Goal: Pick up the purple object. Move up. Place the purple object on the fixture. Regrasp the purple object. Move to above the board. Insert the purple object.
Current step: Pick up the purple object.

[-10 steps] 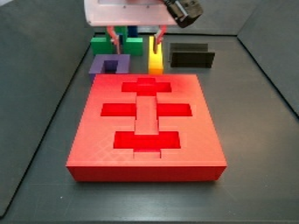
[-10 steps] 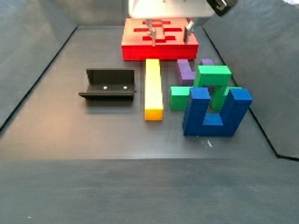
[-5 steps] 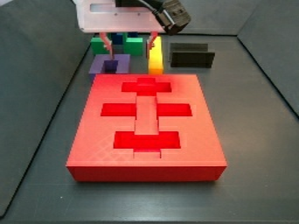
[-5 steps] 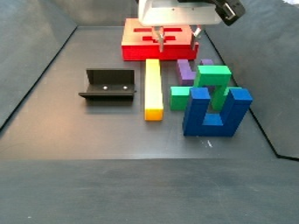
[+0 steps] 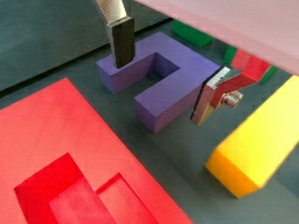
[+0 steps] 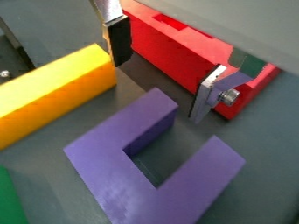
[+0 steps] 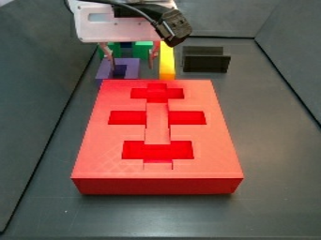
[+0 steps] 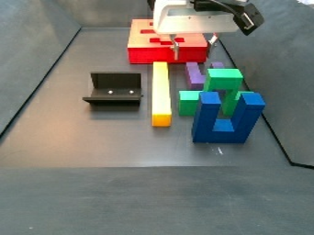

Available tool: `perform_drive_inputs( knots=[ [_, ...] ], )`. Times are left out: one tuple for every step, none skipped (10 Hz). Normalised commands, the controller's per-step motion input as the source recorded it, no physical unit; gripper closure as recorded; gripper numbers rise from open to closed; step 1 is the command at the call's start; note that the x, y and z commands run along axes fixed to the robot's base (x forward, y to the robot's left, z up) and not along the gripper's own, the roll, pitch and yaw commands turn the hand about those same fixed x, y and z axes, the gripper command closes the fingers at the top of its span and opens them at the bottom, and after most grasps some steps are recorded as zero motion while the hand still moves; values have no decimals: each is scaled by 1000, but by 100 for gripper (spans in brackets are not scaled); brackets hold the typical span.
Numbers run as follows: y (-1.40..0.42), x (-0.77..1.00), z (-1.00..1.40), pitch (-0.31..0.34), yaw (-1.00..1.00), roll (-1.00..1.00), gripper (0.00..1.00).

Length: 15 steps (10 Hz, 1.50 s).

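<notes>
The purple object (image 5: pixel 163 80) is a U-shaped block lying flat on the floor beyond the board's far end; it shows in both side views (image 7: pixel 119 68) (image 8: pixel 194 73). My gripper (image 5: pixel 170 70) is open and empty just above it, one finger (image 5: pixel 121 42) over one side, the other (image 5: pixel 215 96) by the opposite side. It also shows in a wrist view (image 6: pixel 163 68) above the block (image 6: pixel 152 166). The red board (image 7: pixel 157 131) lies flat with cross-shaped recesses. The black fixture (image 7: pixel 205 61) (image 8: pixel 113 90) stands apart beside the yellow bar.
A yellow bar (image 8: pixel 160 92) lies between the purple object and the fixture. A green block (image 8: pixel 221 83) and a tall blue U-shaped block (image 8: pixel 229 117) stand close beyond the purple object. Dark walls ring the floor.
My gripper has moved away from the yellow bar and down over the purple object, still open. The blocks have not moved.
</notes>
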Motion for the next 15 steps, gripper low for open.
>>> perform_drive_inputs(
  knots=[
    [0,-169,-120,-37,0,0,0],
    [0,-137,-83,-33,0,0,0],
    [0,-120,-51,-20,0,0,0],
    [0,-126,-49,-20,0,0,0],
    [0,0,-29,-11,0,0,0],
    [0,0,-54,-14,0,-7,0],
    [0,0,-57,-34,-17,-27,0],
    [9,286,-71,-13,-129,-41,0],
    [46,426,-89,0,-274,-54,0],
    [37,383,-51,-3,-326,-69,0],
    [20,369,-23,-19,-306,-74,0],
    [23,254,-26,-29,-280,-61,0],
    [14,0,-46,-11,-157,-16,0],
    [0,-183,-86,-67,-51,-16,0],
    [0,-49,-163,-121,0,-36,0]
  ],
)
